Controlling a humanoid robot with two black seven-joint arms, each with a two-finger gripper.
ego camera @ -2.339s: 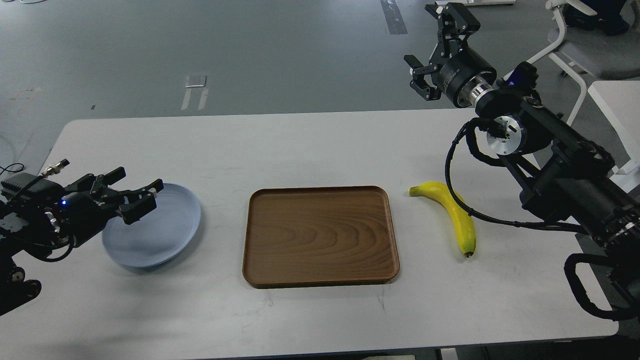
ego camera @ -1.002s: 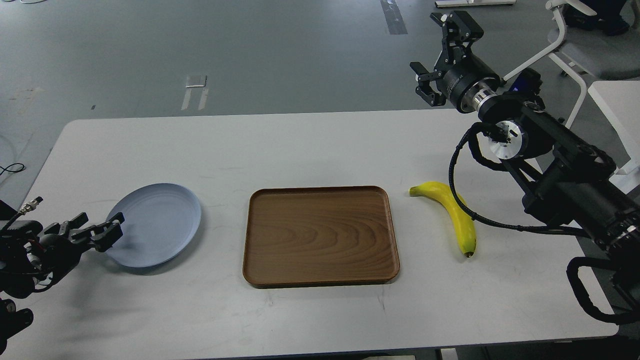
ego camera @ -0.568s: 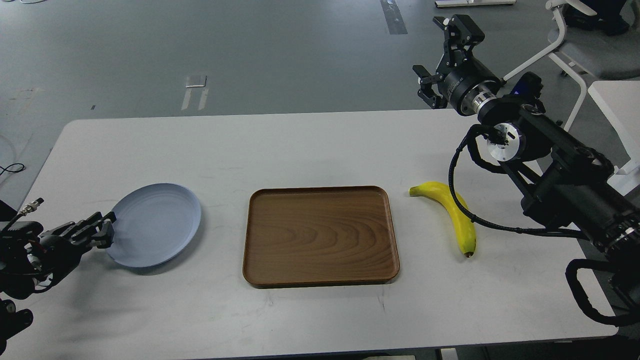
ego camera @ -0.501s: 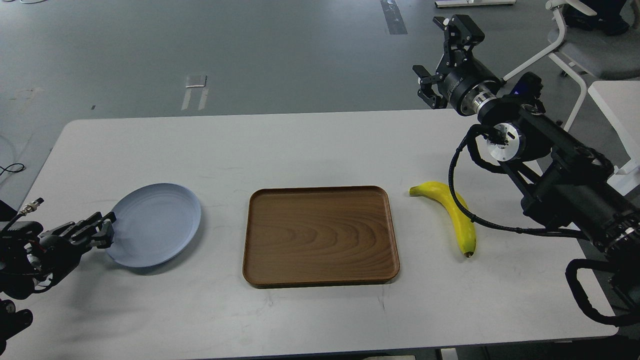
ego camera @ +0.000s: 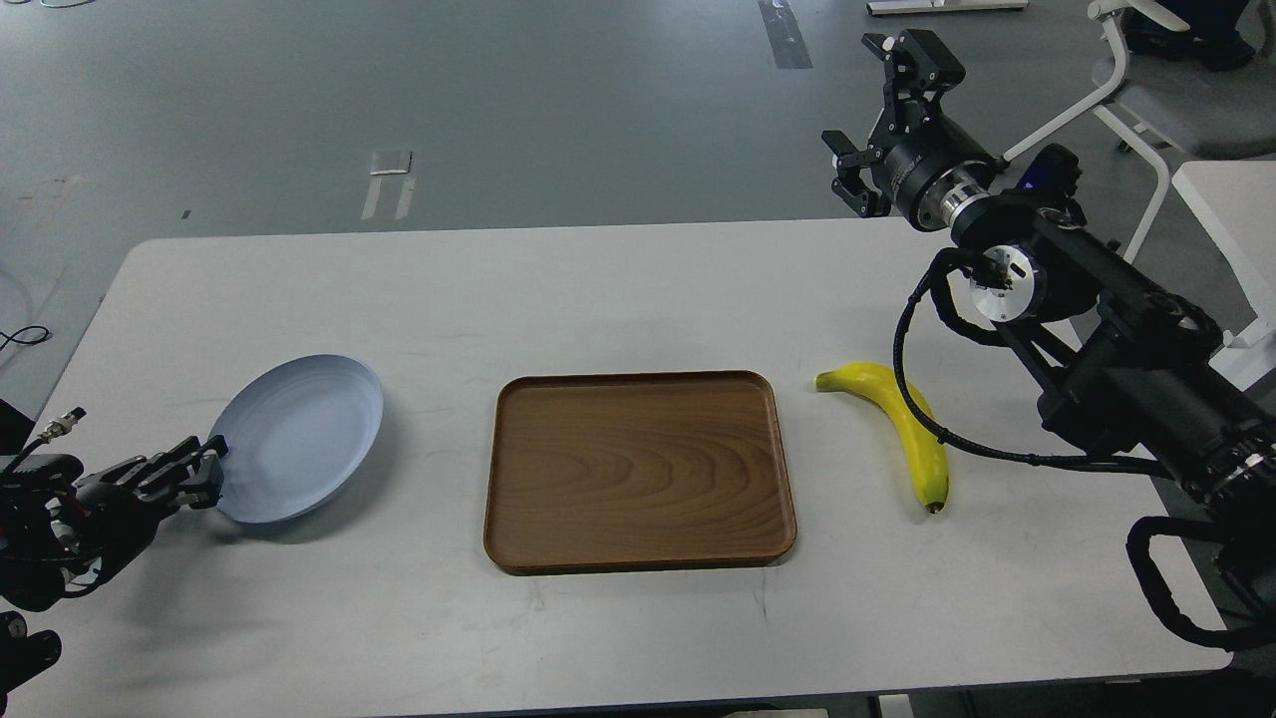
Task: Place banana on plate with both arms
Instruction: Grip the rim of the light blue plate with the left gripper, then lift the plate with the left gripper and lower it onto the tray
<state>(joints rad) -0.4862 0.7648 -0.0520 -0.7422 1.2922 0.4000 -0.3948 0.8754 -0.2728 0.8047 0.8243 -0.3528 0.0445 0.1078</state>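
Observation:
The pale grey-blue plate [ego camera: 299, 439] is at the table's left, tilted, with its right side raised off the table. My left gripper [ego camera: 206, 471] is shut on the plate's left rim. The yellow banana [ego camera: 902, 429] lies on the table right of the tray, stem end pointing left and dark tip toward me. My right gripper [ego camera: 881, 115] is open and empty. It is held high over the table's far right edge, well beyond the banana and apart from it.
A rectangular brown wooden tray [ego camera: 638, 469] lies in the middle of the white table [ego camera: 598, 289], between plate and banana. A white chair [ego camera: 1146, 90] and another white tabletop [ego camera: 1231, 219] stand beyond the right edge. My right arm's cable loops near the banana.
My left gripper dropped to the plate's left rim and closed on it. The plate now tilts and has shifted slightly left. The right arm has hardly moved.

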